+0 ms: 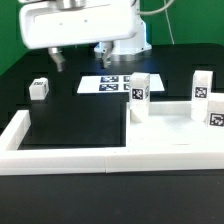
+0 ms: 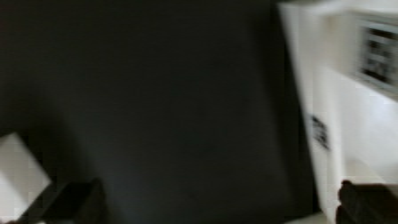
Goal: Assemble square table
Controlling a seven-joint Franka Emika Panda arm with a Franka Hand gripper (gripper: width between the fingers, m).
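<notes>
Tool (image 1: 82,55) hangs above the far part of the black surface (image 1: 70,115), jaws spread wide, released, nothing between the fingers and touching nothing; in the wrist view the two dark fingertips (image 2: 68,200) show, blurred, over dark surface, with white parts at left and right. Square table top (image 1: 170,128), a white slab with raised rim, lies at the near edge of the surface toward the exterior view's right, tucked against the white fence bars (image 1: 60,157) that run along the near edge and turn up at the exterior view's left. Three white block legs stand upright on or at the slab: one (image 1: 138,94) at its far left corner, one (image 1: 201,84) at its far right, one (image 1: 216,108) at the right edge, each with a black-and-white tag; patterns only, no readable writing. A fourth small leg (image 1: 39,89) sits alone on the surface toward the exterior view's left, well apart from the slab. The marker board (image 1: 108,84) lies flat at the far middle, just below the tool, tags face up. Wrist view also catches a white tagged part (image 2: 365,70) at the frame edge, too blurred to identify.
</notes>
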